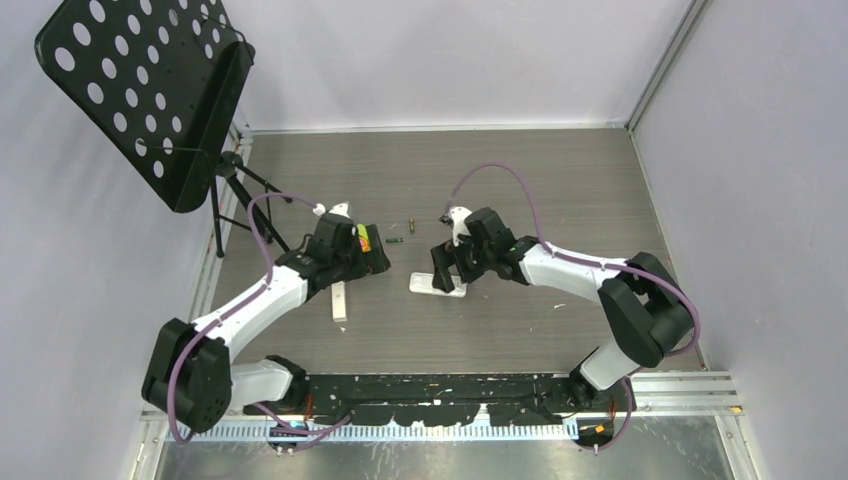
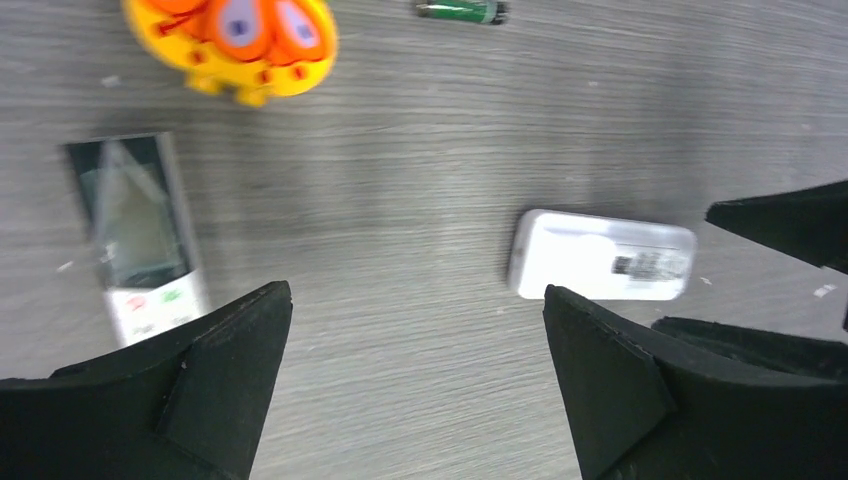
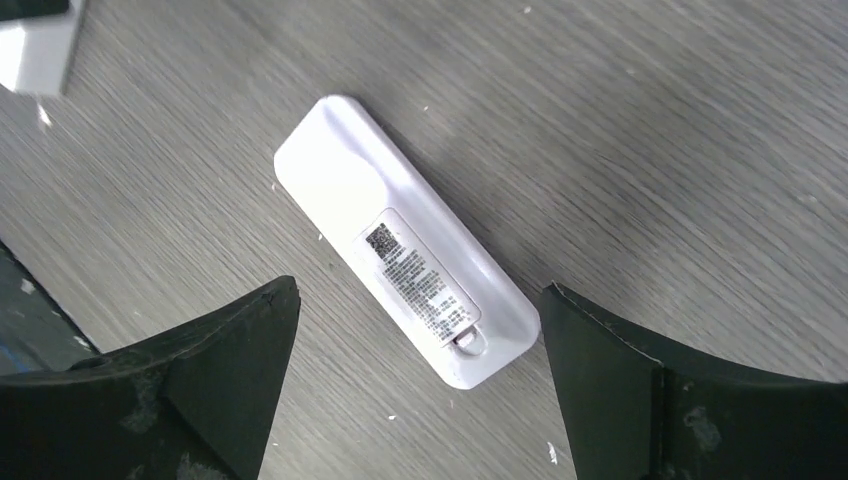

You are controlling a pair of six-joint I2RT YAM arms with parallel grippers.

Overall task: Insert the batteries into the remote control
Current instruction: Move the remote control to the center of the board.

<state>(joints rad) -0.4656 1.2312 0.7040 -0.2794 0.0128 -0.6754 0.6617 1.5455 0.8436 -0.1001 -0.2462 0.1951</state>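
Note:
A white remote lies face down on the table, its labelled back cover shut. It also shows in the top view and the left wrist view. My right gripper is open and hovers over its end, jaws either side and not touching; in the top view it is above the remote. A second remote with a screen lies face up, left of my open, empty left gripper. A green battery lies beyond. In the top view it and a brownish battery lie between the arms.
An orange-and-yellow toy lies by the left gripper, near the green battery. A black perforated music stand on a tripod stands at the back left. Walls close in the table on three sides.

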